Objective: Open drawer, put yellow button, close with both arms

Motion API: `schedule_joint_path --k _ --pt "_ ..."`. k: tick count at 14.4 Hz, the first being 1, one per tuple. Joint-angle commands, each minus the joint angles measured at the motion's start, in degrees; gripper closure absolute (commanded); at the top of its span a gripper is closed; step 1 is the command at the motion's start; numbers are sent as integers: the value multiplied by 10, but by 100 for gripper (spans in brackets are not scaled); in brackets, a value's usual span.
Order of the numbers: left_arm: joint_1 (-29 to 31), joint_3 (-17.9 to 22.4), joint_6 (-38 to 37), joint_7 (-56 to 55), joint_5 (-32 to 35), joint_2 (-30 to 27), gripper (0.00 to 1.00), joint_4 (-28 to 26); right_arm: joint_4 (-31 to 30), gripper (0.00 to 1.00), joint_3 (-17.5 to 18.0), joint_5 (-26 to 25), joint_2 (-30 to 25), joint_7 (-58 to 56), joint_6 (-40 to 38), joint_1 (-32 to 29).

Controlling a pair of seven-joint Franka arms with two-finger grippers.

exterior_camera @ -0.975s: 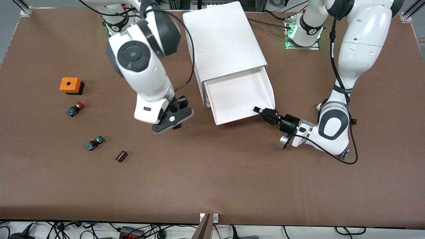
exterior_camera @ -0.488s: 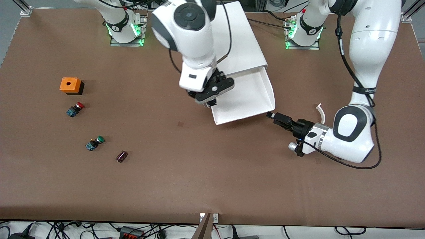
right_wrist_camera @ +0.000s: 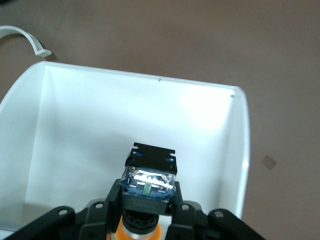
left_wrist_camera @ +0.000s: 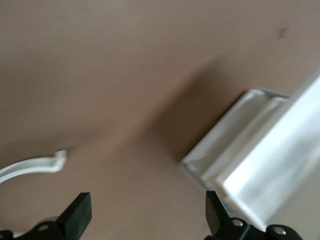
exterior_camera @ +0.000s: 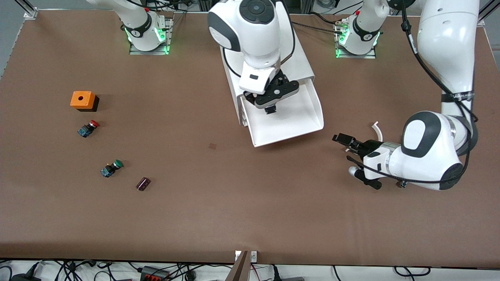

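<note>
The top drawer [exterior_camera: 299,117] of the white cabinet [exterior_camera: 300,62] is pulled open and its tray is bare. My right gripper [exterior_camera: 270,106] hangs over the drawer, shut on the yellow button [right_wrist_camera: 148,182]. Its black and blue body points down into the tray [right_wrist_camera: 100,115], and its orange cap sits between the fingers. The button's black end sticks out from under the hand in the front view. My left gripper [exterior_camera: 343,139] is open and empty, high over the table, a little apart from the drawer's front corner [left_wrist_camera: 235,160]. Its fingers [left_wrist_camera: 76,217] stand wide apart.
A curved white plastic strip [exterior_camera: 377,130] lies on the table beside the left gripper. Toward the right arm's end lie an orange box [exterior_camera: 83,100], a red-capped switch [exterior_camera: 88,128], a green-capped switch [exterior_camera: 111,168] and a small dark part [exterior_camera: 143,184].
My right arm carried the button from over the table to over the open drawer. My left gripper drew back from the drawer's front corner toward the left arm's end.
</note>
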Motion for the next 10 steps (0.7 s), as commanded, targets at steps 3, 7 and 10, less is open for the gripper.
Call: schedule_joint_path --k 3,7,10 --pt "-42 0 6 -17 212 -19 0 68 22 100 -3 37 35 23 1 9" --pt "-34 5 94 -16 222 -19 0 89 22 100 -3 38 49 39 7 9" --pt "7 -10 129 -6 186 -50 0 99 22 100 -3 39 59 40 20 9"
